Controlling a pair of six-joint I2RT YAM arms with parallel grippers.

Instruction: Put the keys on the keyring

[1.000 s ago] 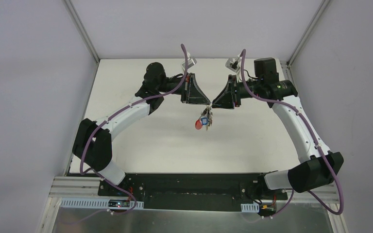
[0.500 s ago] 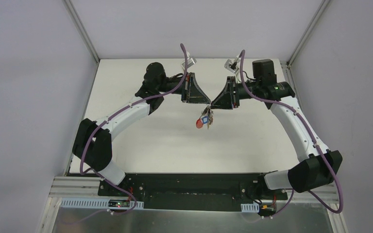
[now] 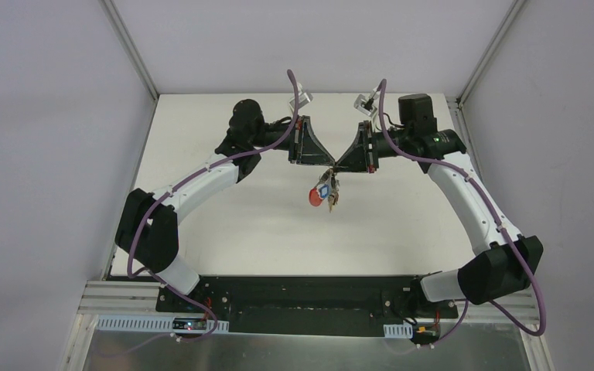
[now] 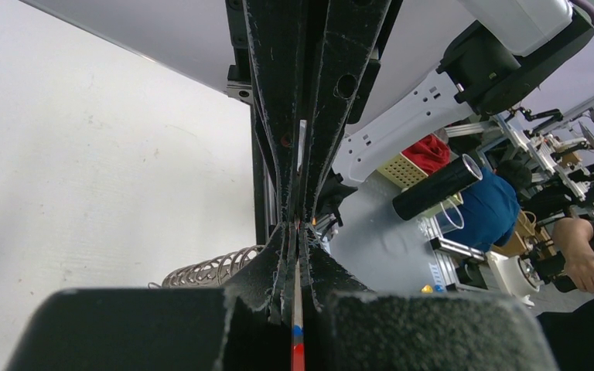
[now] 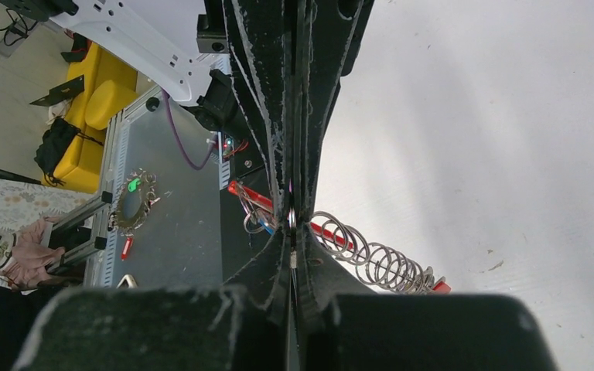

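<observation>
Above the white tabletop (image 3: 224, 209), a grey metal keyring (image 3: 329, 180), already hung with colour-capped silver keys (image 3: 324, 193), is clenched by both jaws; the task is judged nearly done.

Right end effector (image 5: 291, 259) clamped closed, met tip to tip by left end effector (image 5: 291, 205), coiled silver keyring (image 5: 371, 261) just beside the tips, white surface (image 5: 503, 139) behind.

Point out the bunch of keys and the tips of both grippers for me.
keys (image 3: 325, 192), overhead view, middle of the hanging bunch.
left gripper (image 3: 330, 163), overhead view, fingertips.
right gripper (image 3: 341, 166), overhead view, fingertips.
</observation>
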